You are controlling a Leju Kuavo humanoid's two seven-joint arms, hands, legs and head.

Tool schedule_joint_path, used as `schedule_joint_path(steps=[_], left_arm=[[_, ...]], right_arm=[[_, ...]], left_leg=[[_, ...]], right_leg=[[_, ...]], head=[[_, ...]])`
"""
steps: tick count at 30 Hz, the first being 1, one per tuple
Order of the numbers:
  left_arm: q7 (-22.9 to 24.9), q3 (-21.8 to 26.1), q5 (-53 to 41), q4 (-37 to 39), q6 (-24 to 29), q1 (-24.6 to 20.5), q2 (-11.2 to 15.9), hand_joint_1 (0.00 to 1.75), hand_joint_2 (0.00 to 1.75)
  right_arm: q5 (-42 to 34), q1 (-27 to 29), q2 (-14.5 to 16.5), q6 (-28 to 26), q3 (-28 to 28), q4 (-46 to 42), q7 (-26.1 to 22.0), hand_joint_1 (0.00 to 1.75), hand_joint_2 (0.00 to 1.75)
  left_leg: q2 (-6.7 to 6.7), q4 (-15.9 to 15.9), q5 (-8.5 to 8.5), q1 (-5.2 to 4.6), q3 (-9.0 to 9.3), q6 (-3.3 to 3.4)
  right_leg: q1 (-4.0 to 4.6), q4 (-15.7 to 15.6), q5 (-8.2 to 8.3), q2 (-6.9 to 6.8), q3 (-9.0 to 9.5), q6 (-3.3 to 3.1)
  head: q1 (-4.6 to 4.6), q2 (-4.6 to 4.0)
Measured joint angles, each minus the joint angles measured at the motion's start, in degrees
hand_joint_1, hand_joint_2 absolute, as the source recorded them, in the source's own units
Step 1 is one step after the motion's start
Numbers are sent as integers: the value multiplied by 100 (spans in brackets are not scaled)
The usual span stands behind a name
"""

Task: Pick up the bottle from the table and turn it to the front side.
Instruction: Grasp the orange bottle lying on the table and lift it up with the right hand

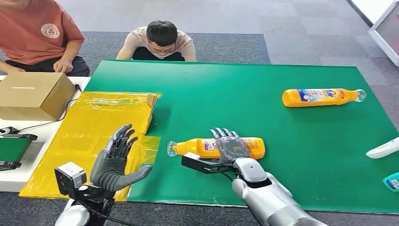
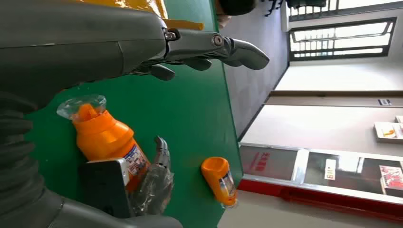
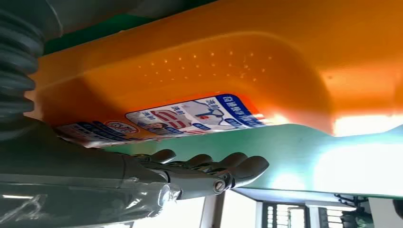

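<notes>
Bottle position: orange detergent bottle is lying on its side on the green mat, clear cap pointing toward the robot's left.
Right hand: is reaching over the bottle's middle, fingers draped across it; a closed grip cannot be confirmed.
Left hand: is hovering over yellow plastic sheet, fingers apart, holding nothing.
Progress: bottle apparently not yet lifted; turning remains.
Obscured: front label face is not identifiable.
Second bottle: is lying well apart.

Right hand down flat, left hand raised and spread.
My right hand lies palm-down with fingers extended, probably not closed yet; my left hand hovers with fingers apart, holding nothing.
</notes>
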Motion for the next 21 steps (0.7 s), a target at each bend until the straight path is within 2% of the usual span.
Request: schedule_joint_path(steps=[10, 21], left_arm=[[0, -1, 17, -1, -65, 0, 0, 0, 175], [-1, 4, 17, -3, -78, 19, 7, 0, 175]], right_arm=[[70, -148, -20, 122, 25, 63, 231, 0, 175], [400, -229, -347, 43, -118, 213, 619, 0, 175]], left_leg=[[0, 0, 1, 0, 5, 0], [-1, 1, 3, -1, 18, 5]], right_leg=[[0, 0, 1, 0, 2, 0], [-2, -2, 3, -1, 15, 4]], head=[[0, -2], [0, -1]])
